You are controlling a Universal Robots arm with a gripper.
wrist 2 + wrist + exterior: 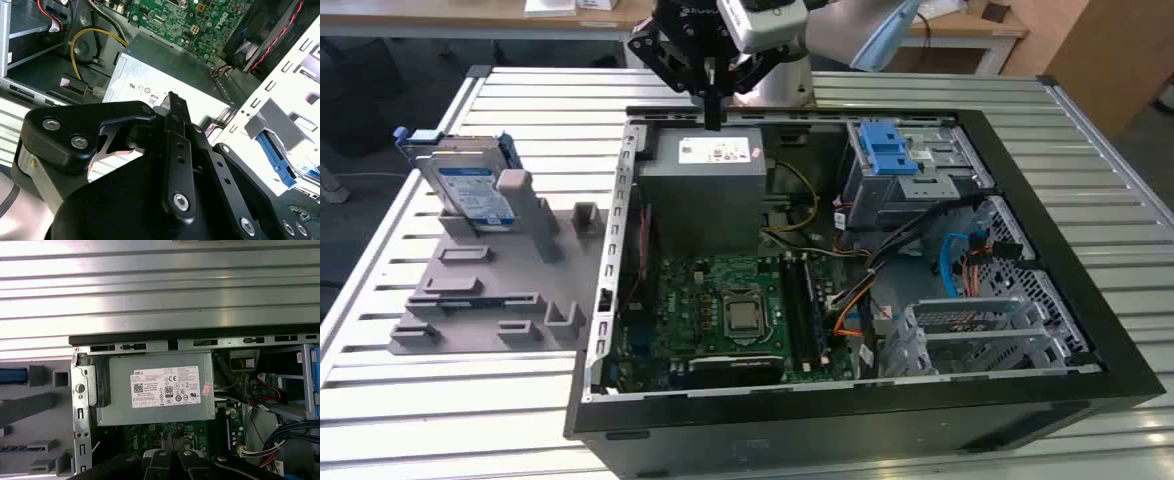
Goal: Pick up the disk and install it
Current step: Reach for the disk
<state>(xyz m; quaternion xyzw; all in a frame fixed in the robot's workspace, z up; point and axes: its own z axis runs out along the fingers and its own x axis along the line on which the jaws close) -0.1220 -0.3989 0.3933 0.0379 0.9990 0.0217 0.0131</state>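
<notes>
**A:** Where is the disk?

**B:** At the exterior view's left. The disk (464, 185) stands on edge in a grey rack (494, 290) on the slatted bench (400, 400), with a blue frame around it. It is well apart from the hand.

**A:** And to the right of that?

**B:** An open computer case (854, 420) lies on the bench just beside the rack. Inside it, a grey power supply (707, 175) sits at the far end, and next to it is a green circuit board (734, 305).

**A:** What about the hand?

**B:** The hand (714, 120) hangs over the far edge of the power supply and points down. Its black fingers (177, 150) are pressed together with nothing between them. Both wrist views show the hand (172, 97) (172, 432) closed, with the supply's white label (165, 386) beyond it. I cannot tell whether the hand touches the metal.

**A:** Anything further right?

**B:** There is a metal drive cage with a blue latch (887, 150), and loose cables (961, 260) lie near it.
</notes>
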